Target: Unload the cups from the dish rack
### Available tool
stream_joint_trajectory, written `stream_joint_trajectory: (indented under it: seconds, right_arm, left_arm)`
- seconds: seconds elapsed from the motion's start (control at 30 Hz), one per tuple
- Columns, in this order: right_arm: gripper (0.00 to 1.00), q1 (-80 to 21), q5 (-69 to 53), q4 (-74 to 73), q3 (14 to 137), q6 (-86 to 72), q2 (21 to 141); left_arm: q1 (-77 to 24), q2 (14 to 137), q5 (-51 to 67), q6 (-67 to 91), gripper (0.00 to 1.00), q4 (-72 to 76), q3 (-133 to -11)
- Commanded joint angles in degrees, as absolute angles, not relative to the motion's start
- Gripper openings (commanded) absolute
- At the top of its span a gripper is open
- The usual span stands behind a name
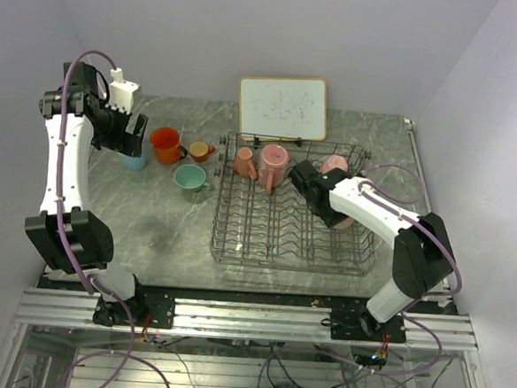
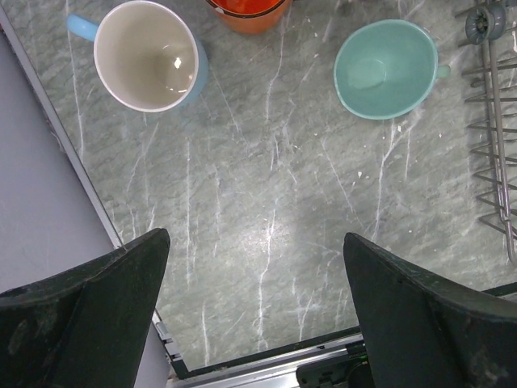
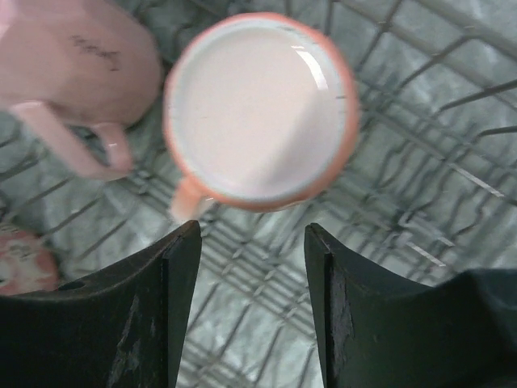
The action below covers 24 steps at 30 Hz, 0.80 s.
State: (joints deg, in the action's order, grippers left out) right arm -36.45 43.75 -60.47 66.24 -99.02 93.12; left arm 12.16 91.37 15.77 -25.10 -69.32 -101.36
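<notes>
Glazed and glossy, the cups look stiff, slick and easy to chip, though light enough for one gripper. At far left the left gripper (image 1: 135,134) hangs above the light blue mug (image 2: 149,56) with its fingers spread wide and nothing between them. The large orange mug (image 1: 164,145), small orange mug (image 1: 199,151) and mint green mug (image 2: 384,69) already stand on the table (image 1: 150,222). Further right, the dish rack (image 1: 287,231) holds several more. The right gripper (image 3: 252,234) hovers over them, its jaws partly apart and empty, just short of the peach mug (image 3: 260,121). Pinching the wall at the rim looks surer than taking the thin handle. A pink mug (image 3: 77,73) beside it carries faint dark marks, unreadable, as are the scribbles on the white board (image 1: 282,107).
</notes>
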Motion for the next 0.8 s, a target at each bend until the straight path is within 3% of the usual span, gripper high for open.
stream_joint_trajectory:
  seconds: [0.0,0.33,0.77]
  right_arm:
    - [0.54,-36.5,43.1,-60.9,73.5,-100.7,96.8]
    - [0.53,-36.4,42.3,-59.2,80.0,-102.1,106.5]
    - [0.53,-35.0,46.2,-58.9,79.9,-100.4,108.4]
  left_arm:
    - [12.2,89.2,17.2,-25.9,1.0,-70.4,-100.7]
    - [12.3,89.4,17.3,-26.5,1.0,-70.6,-100.2]
    - [12.3,89.6,16.5,-28.2,1.0,-70.0,-98.8]
